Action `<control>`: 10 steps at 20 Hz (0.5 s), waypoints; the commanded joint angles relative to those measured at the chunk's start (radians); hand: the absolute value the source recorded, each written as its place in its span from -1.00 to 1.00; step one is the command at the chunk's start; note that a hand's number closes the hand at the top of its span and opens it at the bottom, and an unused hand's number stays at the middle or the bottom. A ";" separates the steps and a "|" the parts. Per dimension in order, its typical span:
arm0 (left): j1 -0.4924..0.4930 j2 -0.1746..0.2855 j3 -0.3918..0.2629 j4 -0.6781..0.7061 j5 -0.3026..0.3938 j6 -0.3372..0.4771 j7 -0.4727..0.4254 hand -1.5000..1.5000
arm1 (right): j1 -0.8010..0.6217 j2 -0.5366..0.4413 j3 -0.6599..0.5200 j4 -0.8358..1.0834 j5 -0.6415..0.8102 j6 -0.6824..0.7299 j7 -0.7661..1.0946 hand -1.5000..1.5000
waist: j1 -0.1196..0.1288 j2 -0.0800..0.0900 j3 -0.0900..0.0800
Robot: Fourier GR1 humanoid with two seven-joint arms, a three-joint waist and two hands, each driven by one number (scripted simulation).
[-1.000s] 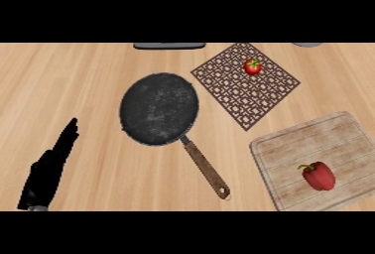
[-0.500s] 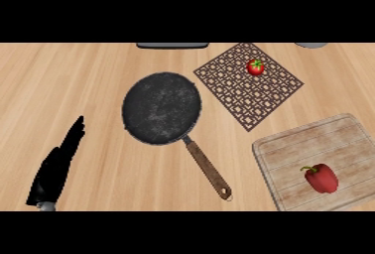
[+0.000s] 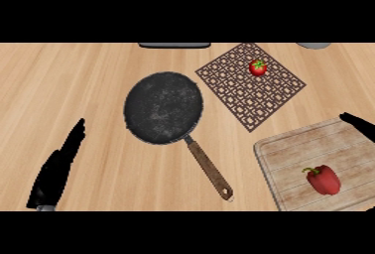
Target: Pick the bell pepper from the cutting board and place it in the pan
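A red bell pepper (image 3: 322,179) lies on the pale wooden cutting board (image 3: 293,149) at the lower right. The dark round pan (image 3: 162,107) sits in the middle of the counter, its brown handle (image 3: 210,169) pointing down and right. My left hand (image 3: 60,166) rests at the lower left, fingers straight and pointing up, well away from the pan. Only black fingertips of my right hand (image 3: 357,123) show at the right edge, just above the board's far corner and above the pepper.
A brown lattice trivet (image 3: 242,94) lies right of the pan with a small tomato (image 3: 257,67) on it. A dark object (image 3: 174,45) and a grey one (image 3: 315,45) peek in at the top edge.
The right hand's fingertips have come into view at the right edge above the board. The view has shifted slightly, so things sit a little further right. The left hand holds its pose.
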State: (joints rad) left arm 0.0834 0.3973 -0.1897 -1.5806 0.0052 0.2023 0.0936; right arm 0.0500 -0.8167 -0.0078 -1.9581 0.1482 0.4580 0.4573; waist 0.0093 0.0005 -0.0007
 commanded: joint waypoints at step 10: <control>0.031 -0.043 0.034 -0.006 -0.038 -0.026 -0.012 0.00 | -0.077 0.070 0.172 -0.037 0.131 0.199 0.290 -1.00 | -0.008 -0.001 0.000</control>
State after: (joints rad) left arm 0.0833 0.3840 -0.1552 -1.5949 -0.0062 0.1673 0.1146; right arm -0.0519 -0.7754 0.1350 -1.9766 0.2340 0.6175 0.7034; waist 0.0069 0.0002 -0.0006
